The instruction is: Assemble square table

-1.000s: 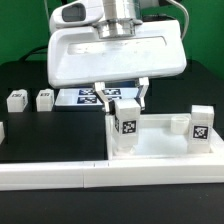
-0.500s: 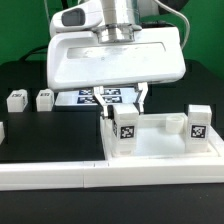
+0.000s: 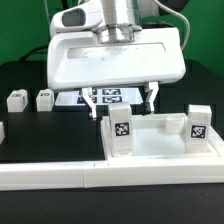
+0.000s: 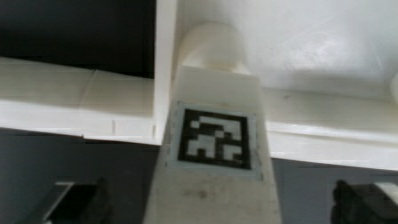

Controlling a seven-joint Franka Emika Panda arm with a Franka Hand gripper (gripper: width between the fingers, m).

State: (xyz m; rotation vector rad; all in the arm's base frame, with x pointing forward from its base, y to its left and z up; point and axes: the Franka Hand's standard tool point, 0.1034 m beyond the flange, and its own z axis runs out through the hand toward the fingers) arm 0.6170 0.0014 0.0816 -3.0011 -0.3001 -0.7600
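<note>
Over toward the exterior view's right, the square table top (image 3: pixel 160 148) is lying flat on the black surface (image 3: pixel 50 135), rim up. It sits just behind the long white border rail (image 3: pixel 50 173) that runs along the front. One tagged leg (image 3: pixel 121 134) stands upright at the top's corner on the exterior view's left, tag facing the camera. Can't tell from either shot whether it's properly seated in the socket or just sitting on it. A second leg (image 3: pixel 200 125) stands upright at the corner on the exterior view's right, tag forward too.

The claw (image 3: pixel 121 106) hangs right above that first leg with its jaws spread wide apart. Its fingers (image 3: pixel 93 104) come down one on each side, near the leg's top end. There's clear daylight between each of them and the leg, so it isn't gripping anything. Wrist view backs that up: the leg fills the middle of the shot with its tag sharp, and the dark fingertips (image 4: pixel 79 203) are way out to either side, not touching it. The white band crossing behind the leg in that shot looks like the table top's rim, but it's too close-up to be sure.

Off on the exterior view's left, a third leg (image 3: pixel 15 99) and a fourth leg (image 3: pixel 44 99) sit side by side on the surface, well apart from the table top. The marker board (image 3: pixel 110 97) lies flat further back, partly hidden under the arm's big white housing.
</note>
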